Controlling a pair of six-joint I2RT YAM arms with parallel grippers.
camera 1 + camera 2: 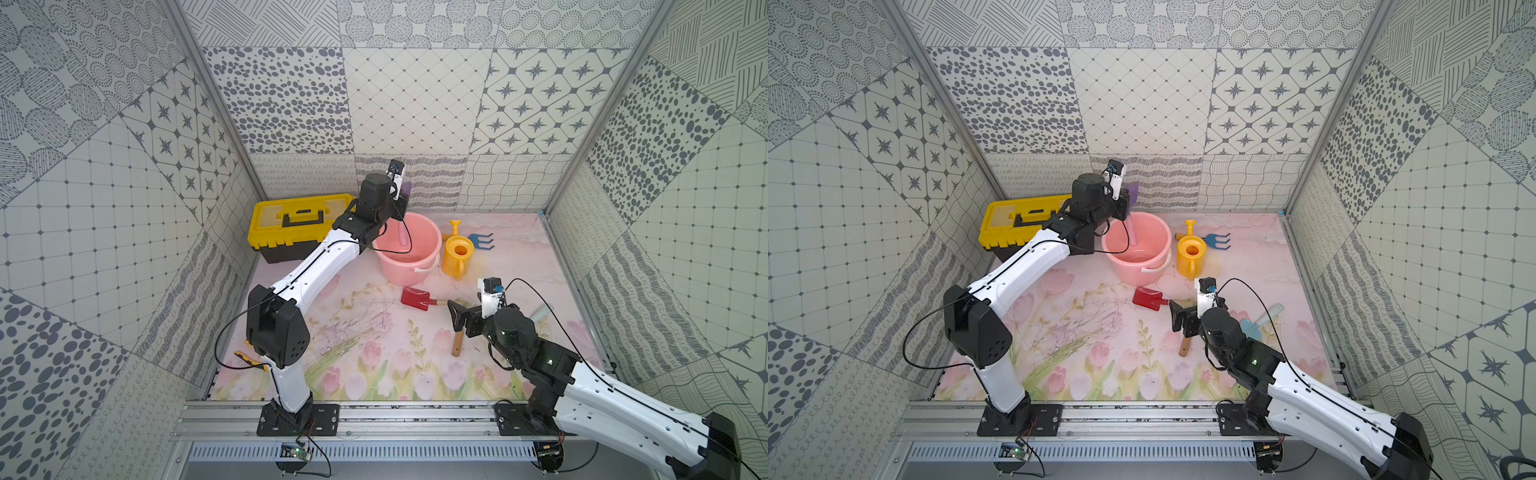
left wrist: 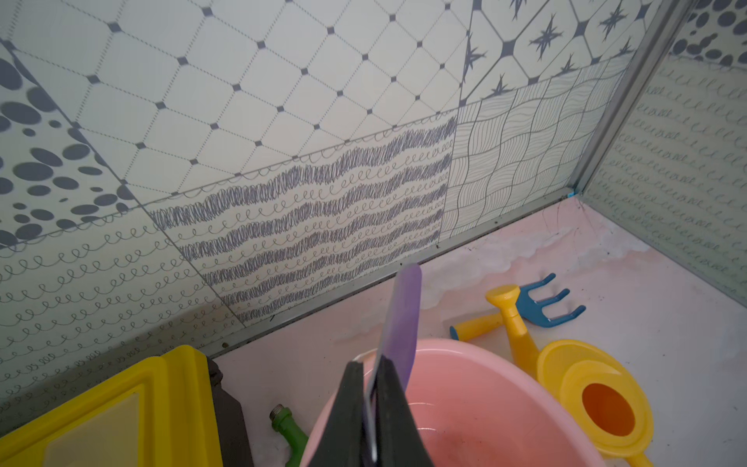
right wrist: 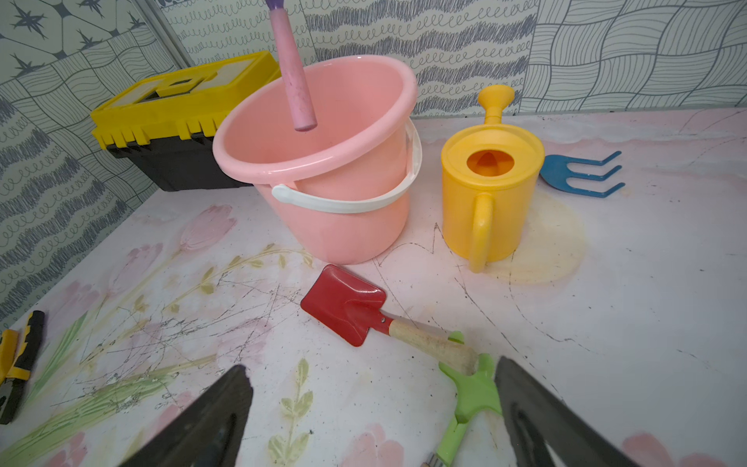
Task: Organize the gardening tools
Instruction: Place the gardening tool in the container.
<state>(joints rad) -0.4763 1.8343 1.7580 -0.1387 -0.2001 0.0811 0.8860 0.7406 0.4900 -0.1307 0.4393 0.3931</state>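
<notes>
- One scoop (image 2: 404, 315) hangs over the bucket (image 2: 485, 356), your left gripper (image 2: 370, 368) clamped on it: let go.
- Your right gripper (image 3: 372, 368) gapes before the bucket: take the rake (image 3: 473, 388).

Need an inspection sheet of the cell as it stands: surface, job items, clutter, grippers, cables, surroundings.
Surface: floral mat, scratched, yellowish stain by the watering can.
Job's things: purple scoop held over pink bucket, handle hanging inside; red spade, green rake, light-blue trowel, blue fork lying on mat.
Clutter: toolbox, closed; pliers at mat's edge.
Grippers: left gripper shut on scoop's blade; right gripper open, well above rake, empty.
Cables: left arm's cable drapes across bucket's mouth.
Surroundings: patterned wall panels; nothing else seen.
</notes>
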